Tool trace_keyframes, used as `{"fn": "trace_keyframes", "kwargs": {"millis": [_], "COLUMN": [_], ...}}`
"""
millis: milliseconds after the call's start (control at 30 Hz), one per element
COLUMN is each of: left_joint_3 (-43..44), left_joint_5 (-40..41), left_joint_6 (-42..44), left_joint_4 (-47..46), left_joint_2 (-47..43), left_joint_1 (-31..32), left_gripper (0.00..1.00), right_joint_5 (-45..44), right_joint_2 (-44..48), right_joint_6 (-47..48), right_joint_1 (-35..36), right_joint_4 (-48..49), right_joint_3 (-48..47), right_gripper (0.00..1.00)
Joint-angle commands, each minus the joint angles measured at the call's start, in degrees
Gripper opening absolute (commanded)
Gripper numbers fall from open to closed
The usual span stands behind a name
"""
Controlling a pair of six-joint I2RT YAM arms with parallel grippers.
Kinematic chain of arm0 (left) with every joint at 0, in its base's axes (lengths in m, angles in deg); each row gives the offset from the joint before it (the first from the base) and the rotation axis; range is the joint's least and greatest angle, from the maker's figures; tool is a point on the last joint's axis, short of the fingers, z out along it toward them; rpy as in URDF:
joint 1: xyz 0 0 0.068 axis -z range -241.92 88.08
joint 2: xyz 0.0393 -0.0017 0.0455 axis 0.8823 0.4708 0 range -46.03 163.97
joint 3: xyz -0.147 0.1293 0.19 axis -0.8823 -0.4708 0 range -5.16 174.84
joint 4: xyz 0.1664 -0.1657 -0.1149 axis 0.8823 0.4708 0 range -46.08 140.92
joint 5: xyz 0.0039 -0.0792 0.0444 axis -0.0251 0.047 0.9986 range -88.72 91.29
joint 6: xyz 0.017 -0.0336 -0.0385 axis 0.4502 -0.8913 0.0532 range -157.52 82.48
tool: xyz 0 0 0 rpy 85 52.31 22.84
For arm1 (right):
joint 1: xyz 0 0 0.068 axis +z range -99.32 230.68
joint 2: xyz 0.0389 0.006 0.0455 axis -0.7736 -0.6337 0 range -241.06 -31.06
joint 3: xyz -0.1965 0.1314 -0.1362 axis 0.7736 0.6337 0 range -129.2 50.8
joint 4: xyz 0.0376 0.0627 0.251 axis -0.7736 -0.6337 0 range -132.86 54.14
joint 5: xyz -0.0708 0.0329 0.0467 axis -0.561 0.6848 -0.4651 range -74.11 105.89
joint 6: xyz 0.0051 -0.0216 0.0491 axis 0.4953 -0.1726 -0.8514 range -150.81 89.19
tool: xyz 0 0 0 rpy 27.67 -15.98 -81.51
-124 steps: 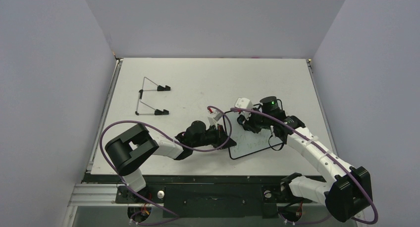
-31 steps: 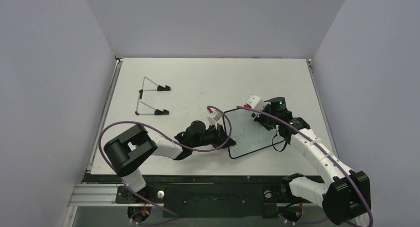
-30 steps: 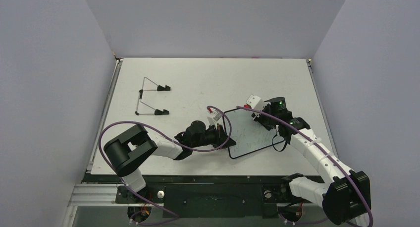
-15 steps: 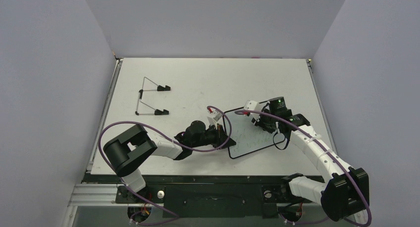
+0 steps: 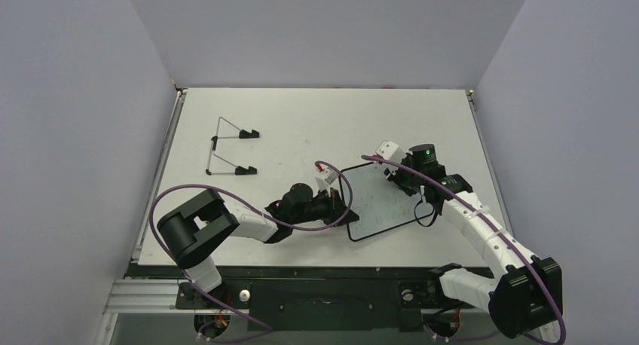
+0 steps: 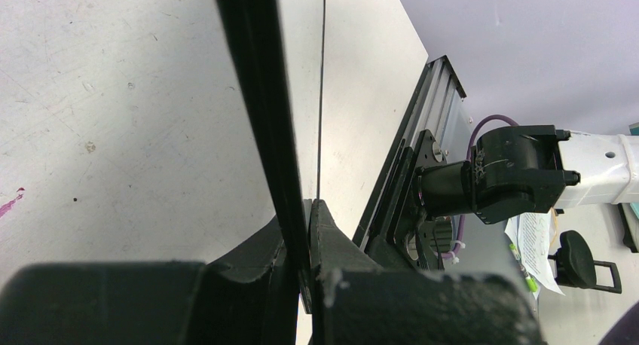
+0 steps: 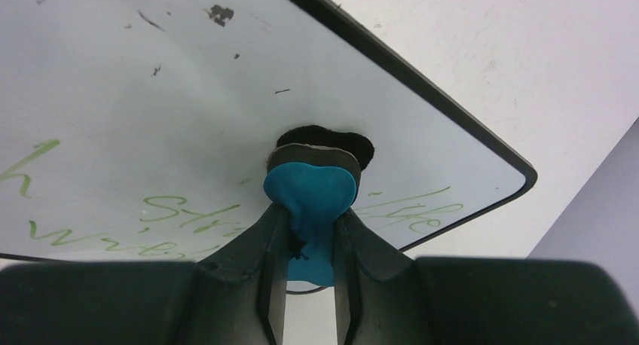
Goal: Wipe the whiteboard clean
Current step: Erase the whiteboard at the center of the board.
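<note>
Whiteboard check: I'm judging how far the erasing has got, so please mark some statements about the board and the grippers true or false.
1. The left gripper is shut on the edge of the thin, white-faced, black-rimmed whiteboard. True.
2. The right gripper is empty. False: it is shut on a small blue eraser block at the board's face.
3. The board shows green handwriting. True.
4. The board rests on the thin wire stand. False: the stand sits apart, at the table's far left.

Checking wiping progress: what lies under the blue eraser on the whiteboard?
The eraser sits with its pad against the white face of the whiteboard. Green handwriting shows on either side of it; any writing directly beneath the pad is covered.
</note>
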Motion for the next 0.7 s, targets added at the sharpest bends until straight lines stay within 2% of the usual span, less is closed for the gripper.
{"fn": "trace_keyframes", "kwargs": {"millis": [0, 233, 400, 533, 667], "left_joint_3": [0.85, 0.90, 0.73, 0.72, 0.44], "left_joint_5": [-1.26, -1.18, -1.08, -1.12, -0.86], "left_joint_6": [2.08, 2.05, 2.17, 2.17, 2.29], "left_joint_4": [-0.18, -0.02, -0.02, -0.04, 0.00], "left_joint_2": [-0.38, -0.45, -0.69, -0.72, -0.92], "left_joint_1": [0.52, 0.59, 0.63, 0.61, 0.60], "left_gripper": [0.00, 0.00, 0.00, 0.00, 0.00], "right_joint_5": [0.67, 6.50, 10.09, 10.75, 0.99], "right_joint_2": [-1.11, -2.56, -2.48, -1.47, -0.01], "right_joint_6": [4.04, 9.64, 12.18, 7.71, 1.66], "right_joint_1": [-0.48, -0.42, -0.11, 0.04, -0.23], "right_joint_4": [-3.52, -11.20, -13.24, -7.12, 0.38], "right_joint_3": [-2.68, -4.60, -4.60, -3.12, -0.84], "right_gripper": [0.00, 0.00, 0.00, 0.00, 0.00]}}
